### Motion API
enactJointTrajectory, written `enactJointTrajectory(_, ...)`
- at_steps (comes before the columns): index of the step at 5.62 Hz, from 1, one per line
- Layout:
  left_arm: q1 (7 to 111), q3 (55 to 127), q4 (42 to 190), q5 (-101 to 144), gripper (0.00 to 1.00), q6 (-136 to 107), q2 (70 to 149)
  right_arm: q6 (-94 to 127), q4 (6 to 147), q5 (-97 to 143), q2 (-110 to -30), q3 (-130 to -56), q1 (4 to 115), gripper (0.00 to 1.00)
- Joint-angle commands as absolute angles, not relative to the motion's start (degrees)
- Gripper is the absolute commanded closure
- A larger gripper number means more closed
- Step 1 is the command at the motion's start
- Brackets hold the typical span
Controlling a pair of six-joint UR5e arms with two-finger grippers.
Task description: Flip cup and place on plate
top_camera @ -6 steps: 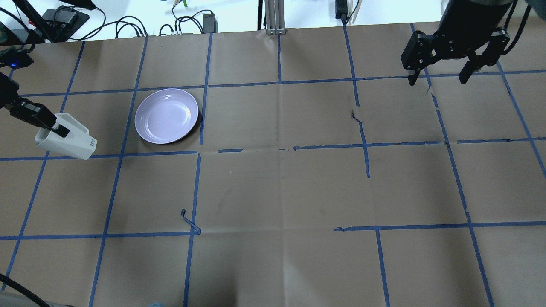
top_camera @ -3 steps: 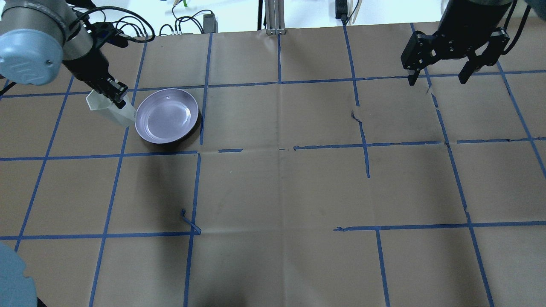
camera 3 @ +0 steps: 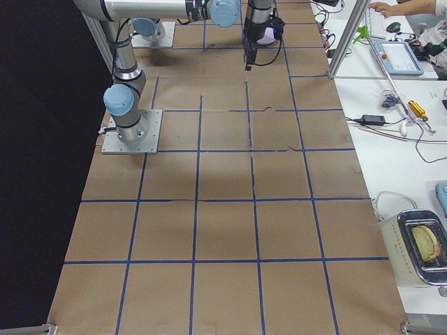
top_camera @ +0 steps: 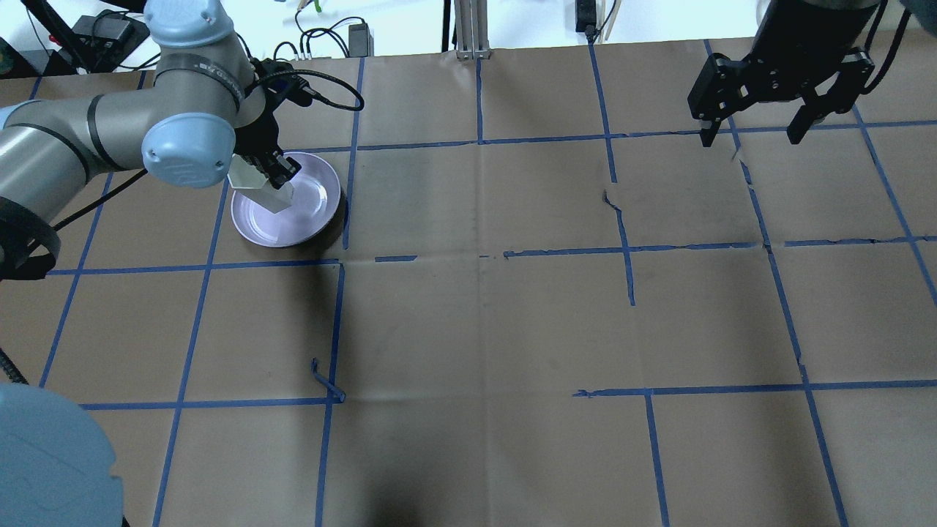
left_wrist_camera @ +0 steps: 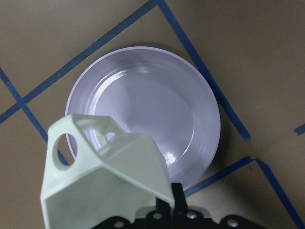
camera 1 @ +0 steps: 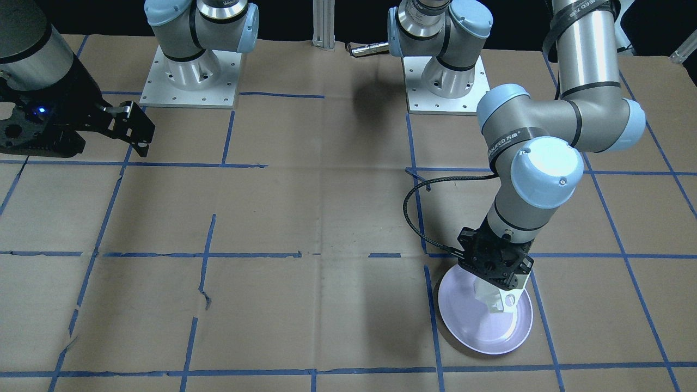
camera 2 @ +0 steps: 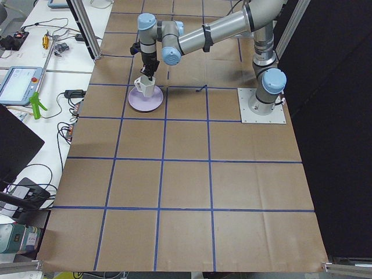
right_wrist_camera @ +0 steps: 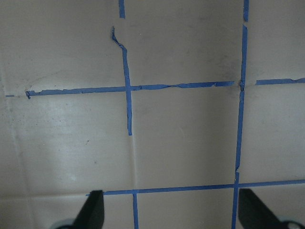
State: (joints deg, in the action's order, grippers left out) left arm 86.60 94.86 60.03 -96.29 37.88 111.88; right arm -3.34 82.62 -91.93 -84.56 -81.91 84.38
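The white faceted cup hangs from my left gripper, which is shut on its rim. Its wide mouth is up by the fingers and its narrow base points down. It is over the left part of the lavender plate. In the left wrist view the cup fills the lower left, handle at upper left, with the plate below it. From the front the cup is close over the plate; I cannot tell whether they touch. My right gripper is open and empty at the far right.
A curl of peeled blue tape sticks up near the middle left. The brown paper is torn right of centre. An aluminium post and cables line the far edge. Both arm bases stand at the robot's side.
My left arm has swung in from the far left, carrying the cup from beside the plate's left rim to over the plate. The right arm has not moved.
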Motion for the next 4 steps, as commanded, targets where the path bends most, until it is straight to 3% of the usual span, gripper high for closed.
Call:
enactJointTrajectory(1,86.75,95.36,58.97,-96.41,0.98,38.05,113.89,-3.34,82.62,-91.93,-84.55,-81.91,84.38,0.0)
enactJointTrajectory(2,86.75,95.62,58.97,-96.42,0.96,38.06,114.34,-3.34,82.62,-91.93,-84.55,-81.91,84.38,0.0)
enactJointTrajectory(3,86.75,95.62,59.06,-96.5,0.71,37.97,114.52,-3.34,82.62,-91.93,-84.55,-81.91,84.38,0.0)
enactJointTrajectory(4,86.66,94.75,59.24,-96.59,0.1,38.06,116.0,-3.34,82.62,-91.93,-84.55,-81.91,84.38,0.0)
